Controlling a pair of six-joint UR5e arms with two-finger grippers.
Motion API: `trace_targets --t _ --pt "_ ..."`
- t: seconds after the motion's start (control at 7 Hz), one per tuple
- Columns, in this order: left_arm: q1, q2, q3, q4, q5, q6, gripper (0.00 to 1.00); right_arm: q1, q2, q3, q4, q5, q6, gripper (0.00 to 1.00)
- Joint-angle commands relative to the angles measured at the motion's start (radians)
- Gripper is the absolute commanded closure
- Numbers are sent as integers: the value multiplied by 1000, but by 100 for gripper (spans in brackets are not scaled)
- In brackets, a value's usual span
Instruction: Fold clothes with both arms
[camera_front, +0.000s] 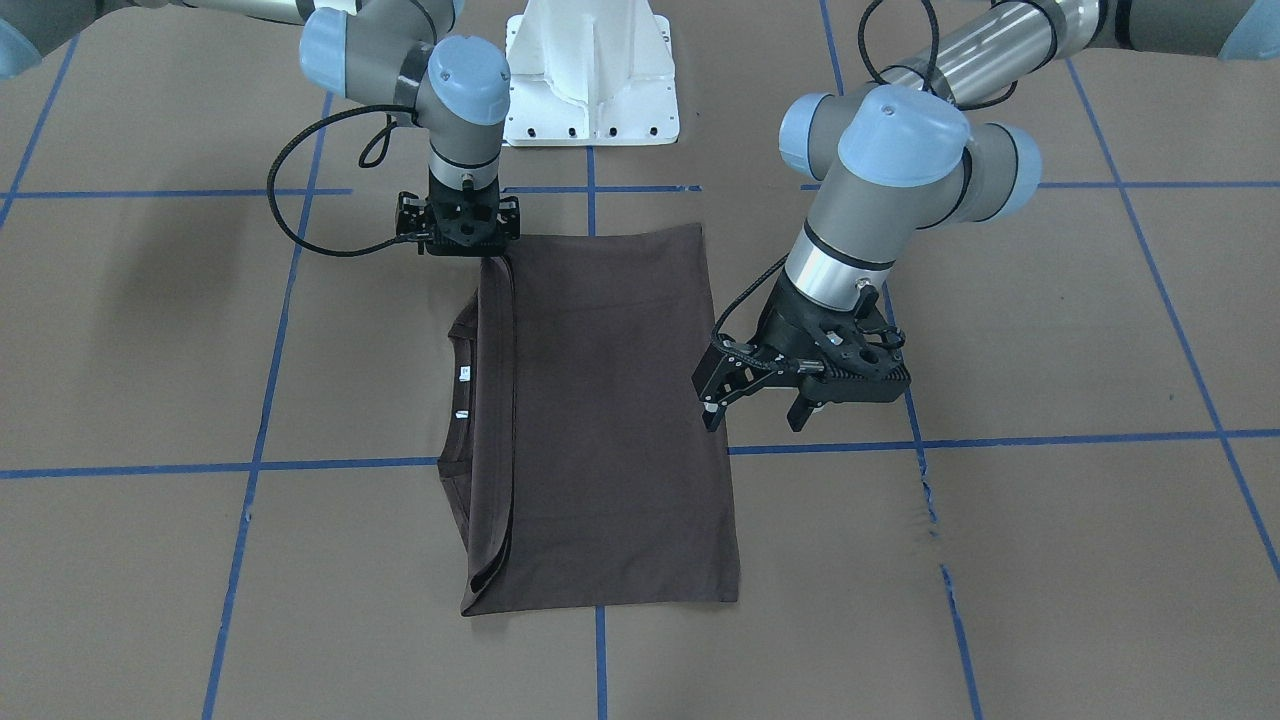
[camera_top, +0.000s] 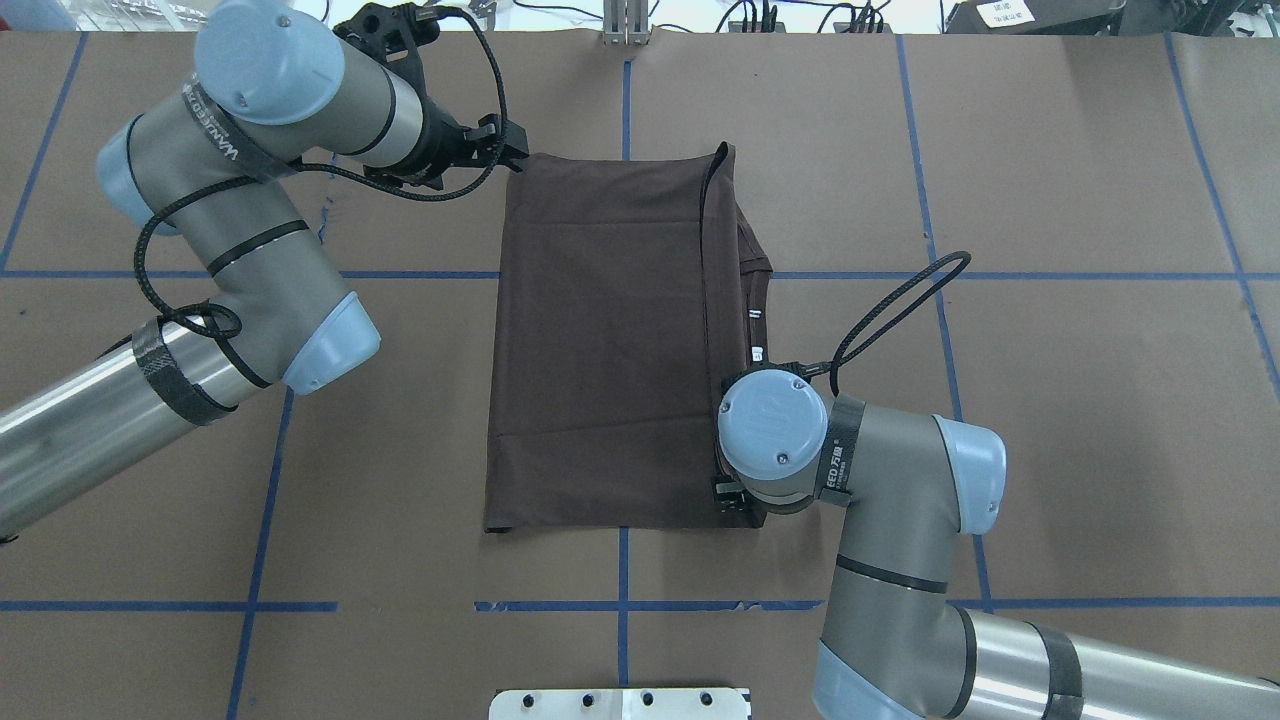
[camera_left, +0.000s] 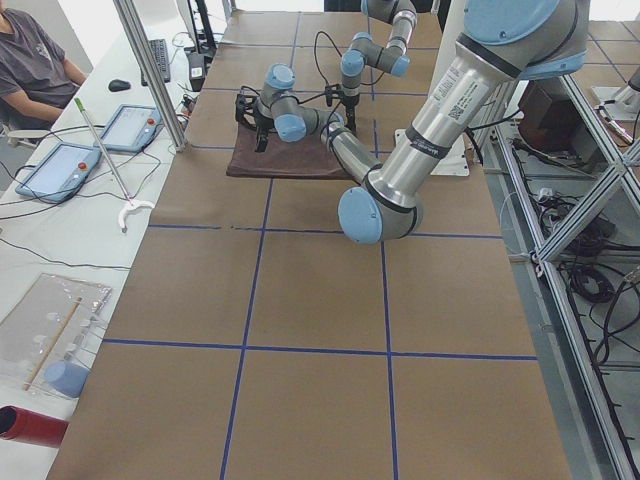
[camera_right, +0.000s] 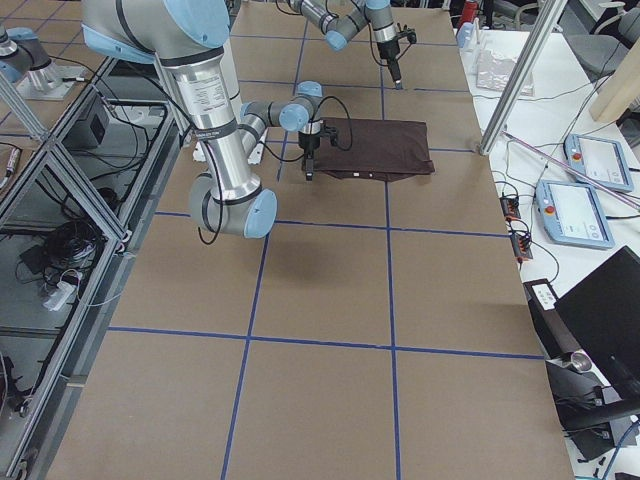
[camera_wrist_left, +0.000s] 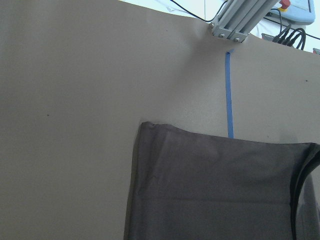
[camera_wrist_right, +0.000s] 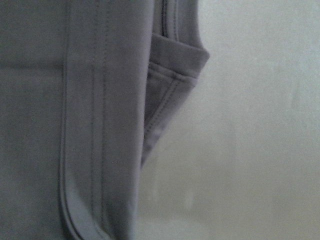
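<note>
Front-facing view: the T-shirt lies folded to a flat rectangle in the middle of the desk, with its collar poking out at 9 o'clock. My worry is the left tool. It hangs above the 3 o'clock edge with fingers spread and empty, so a descent could miss the cloth or pinch only one layer. The right tool stands vertical on the 11 o'clock corner; I cannot tell whether it grips.

Overhead: the left tool reaches the 11 o'clock corner and the right covers 5 o'clock — uneven lifts would skew the fold.

Right wrist view: the hem is close and blurred, with no fingers visible.
</note>
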Motion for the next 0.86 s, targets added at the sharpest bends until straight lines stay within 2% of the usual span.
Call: trace_targets --t 0.0,0.29,0.43,0.71 --pt "4 0 0 0 0 0 0 41 -32 22 -7 1 -44 0" --pt "4 -2 0 0 0 0 0 55 -109 65 -6 -5 -78 0" --pt "4 -2 0 0 0 0 0 75 -109 100 -9 -1 -99 0" --pt "2 0 -2 0 0 3 0 117 -25 93 -4 15 -104 0"
